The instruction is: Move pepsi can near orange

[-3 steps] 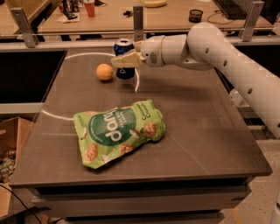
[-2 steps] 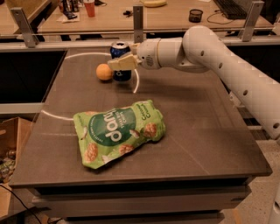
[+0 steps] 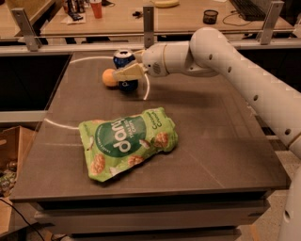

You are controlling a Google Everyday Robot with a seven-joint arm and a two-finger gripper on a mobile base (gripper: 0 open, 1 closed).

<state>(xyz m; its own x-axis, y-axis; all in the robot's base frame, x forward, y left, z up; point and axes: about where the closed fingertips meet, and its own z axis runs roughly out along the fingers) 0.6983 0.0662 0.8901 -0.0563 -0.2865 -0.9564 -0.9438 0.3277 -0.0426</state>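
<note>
The pepsi can (image 3: 124,57) stands upright at the back left of the dark table (image 3: 216,141), dark blue with a silver top. The orange (image 3: 109,77) sits on the table just left of the can, almost touching it. My gripper (image 3: 123,67) reaches in from the right on the white arm (image 3: 221,52) and is shut on the can. Its near tan finger (image 3: 128,72) crosses the can's front, and the far finger is hidden behind the can.
A big green snack bag (image 3: 127,141) lies flat in the middle of the table, in front of the can. A workbench behind holds a red cup (image 3: 96,8) and a black cup (image 3: 210,16). A cardboard box (image 3: 9,150) stands on the floor at left.
My gripper has carried the can leftward, closing the gap to the orange. The orange has moved slightly left, and the snack bag has not moved.
</note>
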